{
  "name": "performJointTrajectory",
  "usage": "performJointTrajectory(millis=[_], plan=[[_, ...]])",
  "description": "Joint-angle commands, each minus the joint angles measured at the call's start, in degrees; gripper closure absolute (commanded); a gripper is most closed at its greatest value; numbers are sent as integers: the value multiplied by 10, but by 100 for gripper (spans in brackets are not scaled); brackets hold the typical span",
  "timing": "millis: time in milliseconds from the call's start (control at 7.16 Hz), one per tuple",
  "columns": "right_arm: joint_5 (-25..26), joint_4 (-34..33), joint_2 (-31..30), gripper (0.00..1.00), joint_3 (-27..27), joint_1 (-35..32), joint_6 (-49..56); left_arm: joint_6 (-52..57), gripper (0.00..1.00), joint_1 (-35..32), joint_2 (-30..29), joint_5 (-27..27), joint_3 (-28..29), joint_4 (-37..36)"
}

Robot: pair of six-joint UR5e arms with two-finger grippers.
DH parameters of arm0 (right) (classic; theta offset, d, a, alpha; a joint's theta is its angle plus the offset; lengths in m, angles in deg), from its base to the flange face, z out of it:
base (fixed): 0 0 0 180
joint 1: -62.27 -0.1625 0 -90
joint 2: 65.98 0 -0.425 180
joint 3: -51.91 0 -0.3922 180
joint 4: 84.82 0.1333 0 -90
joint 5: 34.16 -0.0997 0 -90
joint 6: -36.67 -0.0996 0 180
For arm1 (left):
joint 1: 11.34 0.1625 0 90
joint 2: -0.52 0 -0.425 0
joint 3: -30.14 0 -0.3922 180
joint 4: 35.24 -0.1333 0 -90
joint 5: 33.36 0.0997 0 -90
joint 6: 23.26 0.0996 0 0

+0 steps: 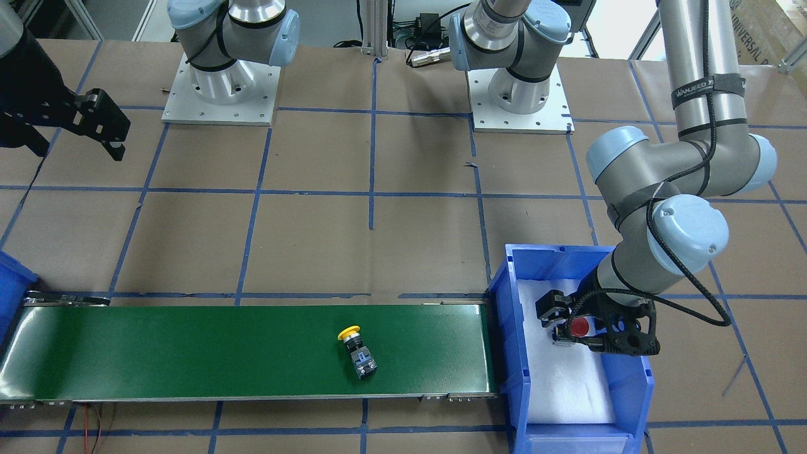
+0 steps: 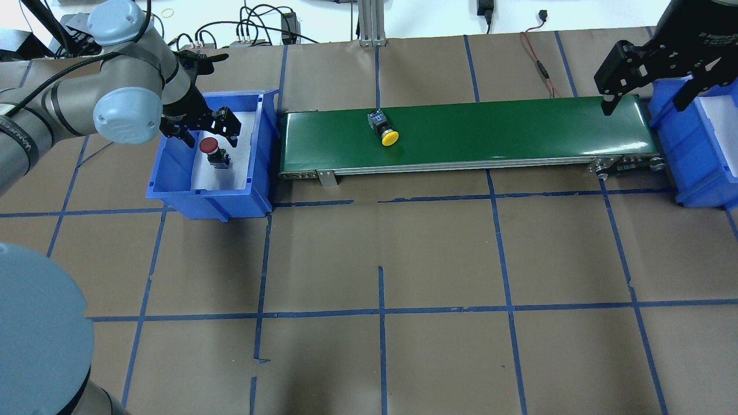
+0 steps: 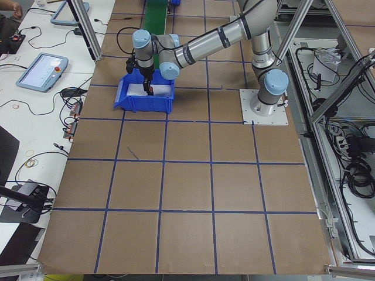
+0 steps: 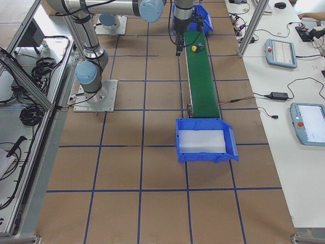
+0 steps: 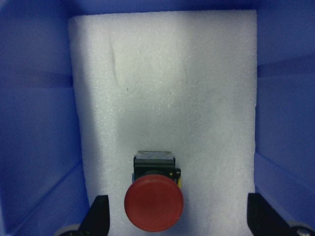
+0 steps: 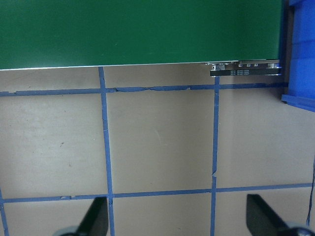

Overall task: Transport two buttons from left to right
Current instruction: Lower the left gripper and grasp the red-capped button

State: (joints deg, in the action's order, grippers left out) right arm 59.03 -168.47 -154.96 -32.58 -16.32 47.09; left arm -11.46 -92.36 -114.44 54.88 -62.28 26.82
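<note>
Upper left overhead, the left gripper [image 5: 179, 219] hangs spread around the red button [image 2: 209, 145] in the blue bin [image 2: 173, 190]; pinching it looks next. On the left part of the belt [image 2: 519, 127] lies the yellow button [image 2: 384, 129]; the right gripper [image 6: 178, 219] hovers spread.

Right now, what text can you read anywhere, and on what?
"WANJEED": on the strap around the left arm.
"UNIVERSAL": on the cardboard box; the rest is cut off.
White print on the right arm, at its wrist: too blurred to read.
Label at the conveyor end: too small to read.
</note>
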Motion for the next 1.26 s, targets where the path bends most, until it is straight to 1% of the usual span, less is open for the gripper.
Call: performJointTrajectory(millis=[0,279,419,559,698,838,978,1117], plan=[[1,0,0,0,-1,-2,0,1,3,5,0,0,-2,0],[0,-1,0,0,-5,-2,2,1,3,9,0,-1,-3,0],[-3,-2,-1,0,-5,-2,0,0,7,9,0,-3,-4,0],[1,-4,-1,0,-5,-2,-1,-7,17,9,-2,-6,-4,-1],[0,-4,-1,0,-5,-2,-1,-10,34,9,-2,-7,-2,-3],[0,-5,0,0,-7,-2,-1,-10,65,9,-2,-6,0,-3],[1,-4,0,0,-7,-2,-1,-10,84,9,-2,-6,1,-3],[1,-4,0,0,-6,-2,-1,-9,96,9,-1,-6,13,-3]])
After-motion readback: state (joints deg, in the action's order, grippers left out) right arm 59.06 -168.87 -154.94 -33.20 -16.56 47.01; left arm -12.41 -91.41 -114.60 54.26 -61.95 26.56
